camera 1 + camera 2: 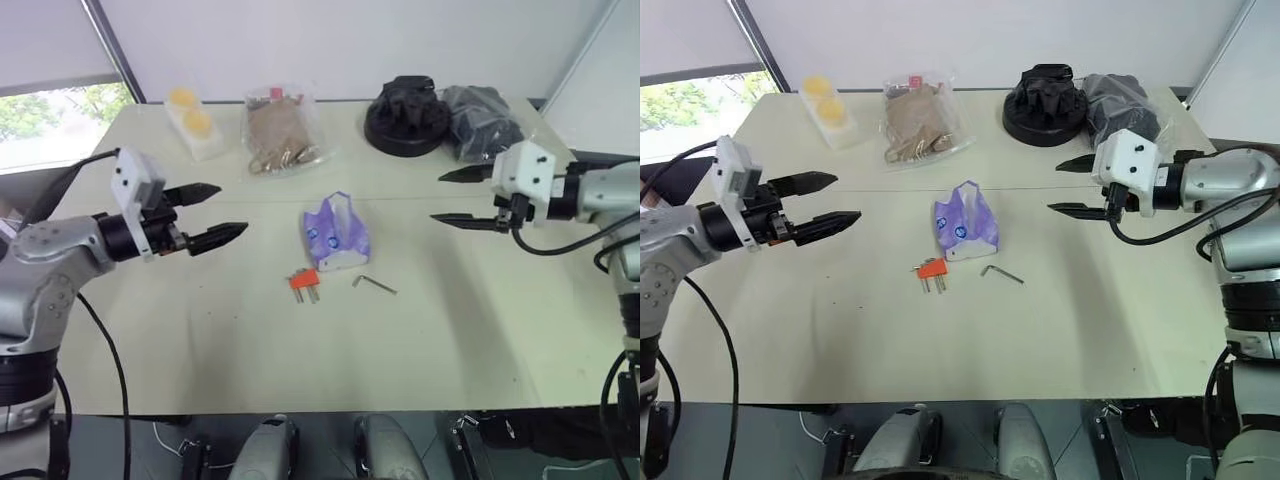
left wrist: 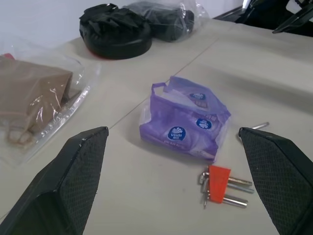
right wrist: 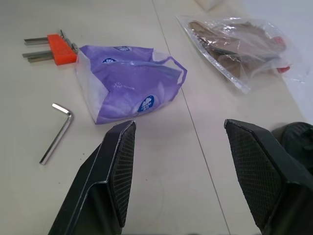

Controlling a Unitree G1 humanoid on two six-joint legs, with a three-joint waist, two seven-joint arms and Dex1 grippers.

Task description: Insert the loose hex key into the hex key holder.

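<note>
Pale cream table [image 1: 450, 340]. Landmark: purple plastic packet [image 1: 336, 236], mid-table. Hex key holder [image 1: 304, 282] just beside its near-left corner, keys pointing toward the near edge. Loose hex key [image 1: 374, 285] near its near-right corner, apart from both. Beyond it: clear bag of brown items [image 1: 279, 130], yellow-topped tray [image 1: 195, 124] farther left, black round object [image 1: 407, 116] and dark bagged bundle [image 1: 483, 122] to the right.

On the table [image 1: 1120, 330], the loose hex key [image 1: 1001, 273] lay just right of the hex key holder [image 1: 931, 271], both just in front of a purple plastic packet [image 1: 964, 222]. The left gripper [image 1: 830, 203] and right gripper [image 1: 1068, 186] hovered apart with fingers spread, holding nothing.
</note>
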